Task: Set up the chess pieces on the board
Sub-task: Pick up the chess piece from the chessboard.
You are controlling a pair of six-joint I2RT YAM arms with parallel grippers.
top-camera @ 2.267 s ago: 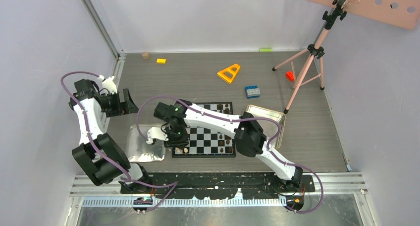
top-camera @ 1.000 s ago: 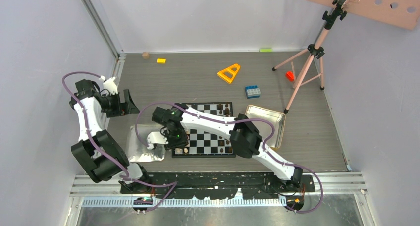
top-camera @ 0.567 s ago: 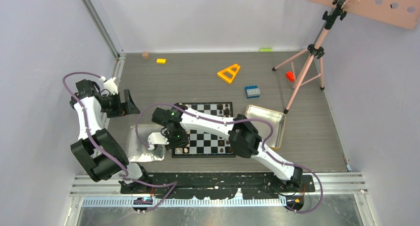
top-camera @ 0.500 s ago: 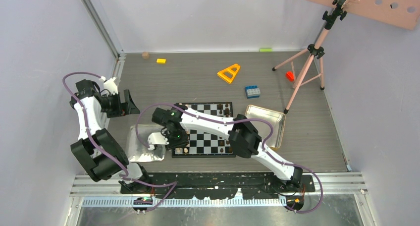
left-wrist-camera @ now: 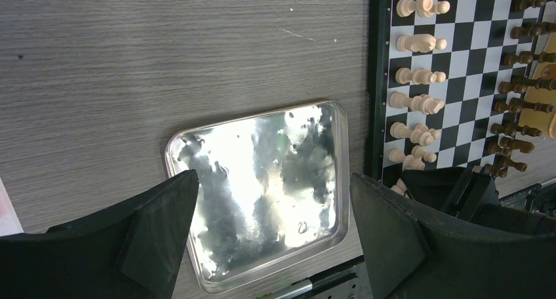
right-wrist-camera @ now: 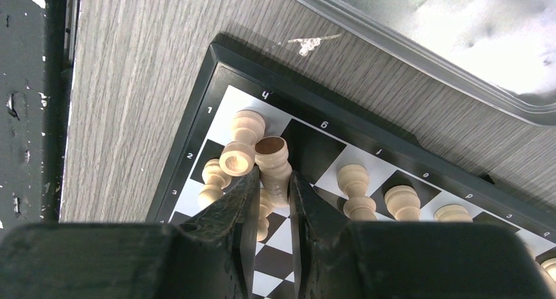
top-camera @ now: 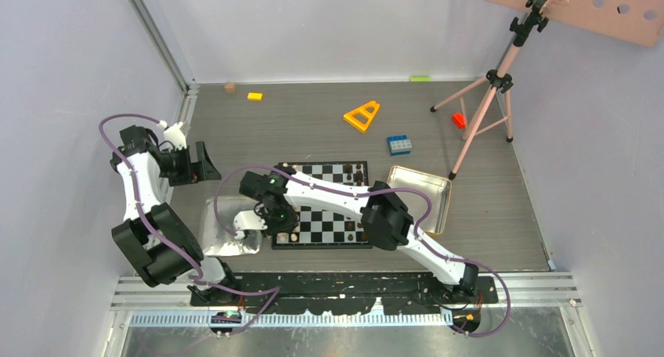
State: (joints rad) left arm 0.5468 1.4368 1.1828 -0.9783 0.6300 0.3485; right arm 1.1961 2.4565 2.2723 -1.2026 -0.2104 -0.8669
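Note:
The board [top-camera: 322, 216] lies at the table's middle, its near left corner under my right gripper [top-camera: 280, 230]. In the right wrist view that gripper [right-wrist-camera: 273, 179] is shut on a light tan chess piece [right-wrist-camera: 272, 161], which tilts with its round base facing the camera over the corner squares. Another tan piece [right-wrist-camera: 241, 148] leans against it, and more tan pieces [right-wrist-camera: 354, 181] stand along the board's edge [right-wrist-camera: 197, 115]. My left gripper [left-wrist-camera: 272, 184] hangs open above the silver tray [left-wrist-camera: 262, 187], holding nothing. The left wrist view shows rows of tan pieces [left-wrist-camera: 416, 73] and dark pieces [left-wrist-camera: 521, 82].
The silver tray [top-camera: 223, 232] sits just left of the board, and a gold-rimmed tin [top-camera: 427, 192] sits to its right. Further back lie a blue brick [top-camera: 398, 144], an orange triangle [top-camera: 362, 116] and a yellow brick [top-camera: 254, 96]. A pink tripod [top-camera: 485, 91] stands at the back right.
The right gripper's fingers have drawn together onto the tan piece at the board's near left corner. The left arm has stayed where it was.

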